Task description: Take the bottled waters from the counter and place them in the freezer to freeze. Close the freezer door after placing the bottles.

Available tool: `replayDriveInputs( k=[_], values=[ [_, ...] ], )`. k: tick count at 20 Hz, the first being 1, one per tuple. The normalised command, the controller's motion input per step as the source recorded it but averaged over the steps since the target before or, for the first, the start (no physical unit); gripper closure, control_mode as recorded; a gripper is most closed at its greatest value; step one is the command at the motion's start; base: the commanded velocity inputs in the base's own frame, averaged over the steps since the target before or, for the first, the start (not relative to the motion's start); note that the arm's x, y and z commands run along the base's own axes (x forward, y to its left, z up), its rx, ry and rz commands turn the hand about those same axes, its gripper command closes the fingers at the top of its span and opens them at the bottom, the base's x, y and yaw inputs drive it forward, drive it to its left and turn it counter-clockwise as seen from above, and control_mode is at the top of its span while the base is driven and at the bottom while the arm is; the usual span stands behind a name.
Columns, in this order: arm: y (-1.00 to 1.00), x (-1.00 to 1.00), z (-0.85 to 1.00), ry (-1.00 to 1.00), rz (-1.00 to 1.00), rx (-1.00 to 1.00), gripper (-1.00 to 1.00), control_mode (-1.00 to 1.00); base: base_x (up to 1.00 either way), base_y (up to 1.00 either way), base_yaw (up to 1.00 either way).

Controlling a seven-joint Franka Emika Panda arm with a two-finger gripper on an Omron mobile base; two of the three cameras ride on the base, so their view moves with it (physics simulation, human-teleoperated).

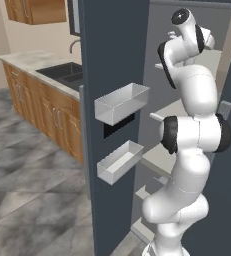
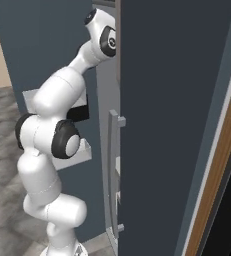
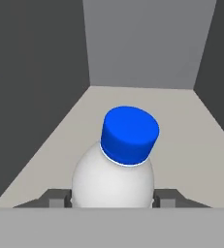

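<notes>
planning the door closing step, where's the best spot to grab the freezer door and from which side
Grip the long vertical handle on the freezer door outer face, coming from outside with the jaws straddling it sideways. It is a slim upright bar standing off the panel, so the jaws can span it.

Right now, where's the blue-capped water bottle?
In the hand view the blue-capped bottle sits low and centre, clamped between the two fingers, over a pale shelf inside the freezer, walled by grey on both sides.

Both base cams looking forward past the arm (image 1: 192, 150) into freezer (image 2: 177, 100); hand cam sitting close over shelf (image 3: 181, 126).
</notes>
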Motion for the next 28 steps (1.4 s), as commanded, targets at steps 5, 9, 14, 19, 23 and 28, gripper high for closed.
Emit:
replayDriveInputs(
  k=[5,9,14,19,23,28],
  values=[
    [0.00,0.48,-0.52,-0.03,0.00,-0.02,1.00,-1.00,0.00,0.00,0.00],
    [0.00,0.25,-0.49,-0.08,0.01,-0.06,1.00,-1.00,0.00,0.00,0.00],
    [0.00,0.04,-0.26,-0.05,0.02,-0.02,1.00,-1.00,0.00,0.00,0.00],
    [0.00,0.00,-0.03,0.00,0.00,0.00,1.00,-1.00,0.00,0.00,0.00],
    [0.00,0.00,-0.01,0.00,0.00,0.00,1.00,-1.00,0.00,0.00,0.00],
    [0.06,0.01,-0.03,0.00,0.00,0.00,-1.00,-1.00,0.00,0.00,0.00]
  ],
)
